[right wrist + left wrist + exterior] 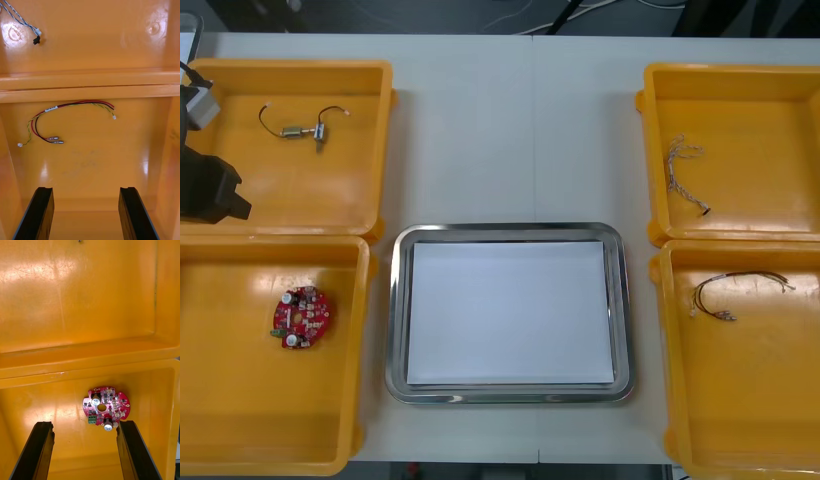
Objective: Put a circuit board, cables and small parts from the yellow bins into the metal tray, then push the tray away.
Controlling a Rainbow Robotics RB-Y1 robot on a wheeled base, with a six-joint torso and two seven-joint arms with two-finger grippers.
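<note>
On the left, the left gripper (84, 423) hangs spread open over the near left yellow bin (240, 420). The round red circuit board (106, 406) lies flat just ahead of one finger. The metal tray (395, 300) sits mid-table, white inside. The right gripper (86, 189), also open, faces the red and yellow cable (71, 107), bowed crosswise in the near right yellow bin (93, 168).

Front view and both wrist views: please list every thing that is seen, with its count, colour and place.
yellow bins: four, yellow, two at each side of the table
metal tray: one, shiny rim, white inside, between the bins
circuit board: one, red, near left bin
small metal parts: one group, with black cable, far left bin
twisted cable: one, blue and white, far right bin
red and yellow cable: one, near right bin
table: one, light
left gripper: open, over near left bin
right gripper: open, over near right bin
</note>
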